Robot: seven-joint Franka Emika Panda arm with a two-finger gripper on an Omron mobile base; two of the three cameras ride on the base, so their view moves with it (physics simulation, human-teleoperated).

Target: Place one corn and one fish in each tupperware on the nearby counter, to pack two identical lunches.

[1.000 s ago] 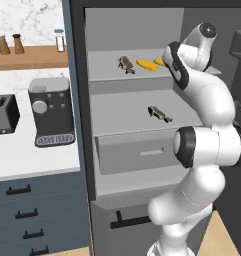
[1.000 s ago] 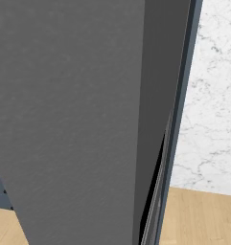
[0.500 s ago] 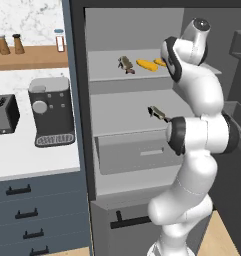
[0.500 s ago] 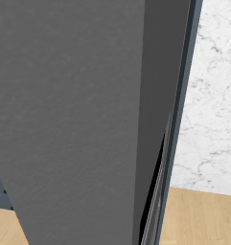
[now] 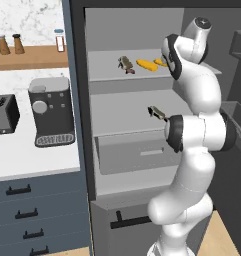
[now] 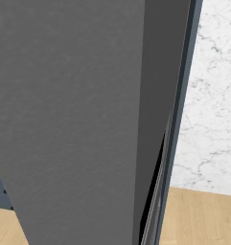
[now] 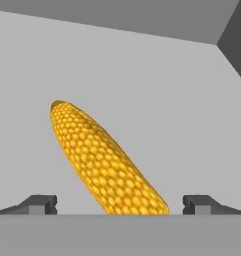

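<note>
1. The white arm (image 5: 192, 145) has swung up and stretched toward the top shelf (image 5: 107, 67) of the open fridge since a second ago. In the older pictures its elbow bulged out more, and now it stands taller in the right half of the left base view
2. The things on the shelves have not moved. One fish (image 5: 125, 63) and two corn cobs (image 5: 148, 65) lie on the top shelf, in the upper middle of the left base view
3. A second fish (image 5: 157, 113) lies on the shelf below, in the middle of that view, just beside the arm
4. In the hand view one corn cob (image 7: 104, 161) lies slanted from upper left to lower middle. Its near end sits between the two dark finger tips (image 7: 39, 204) at the bottom
5. The jaws (image 7: 119, 206) are wide open and hold nothing. I cannot tell if they touch the corn yet
6. I think the arm is lining up to grab this corn. No food has been packed yet
7. The white counter (image 5: 22, 155) with the coffee machine (image 5: 52, 112) and toaster (image 5: 2, 115) is at the left of the left base view
8. The right base view shows the grey fridge door (image 6: 78, 119) up close, over a wooden floor (image 6: 198, 215)
</note>
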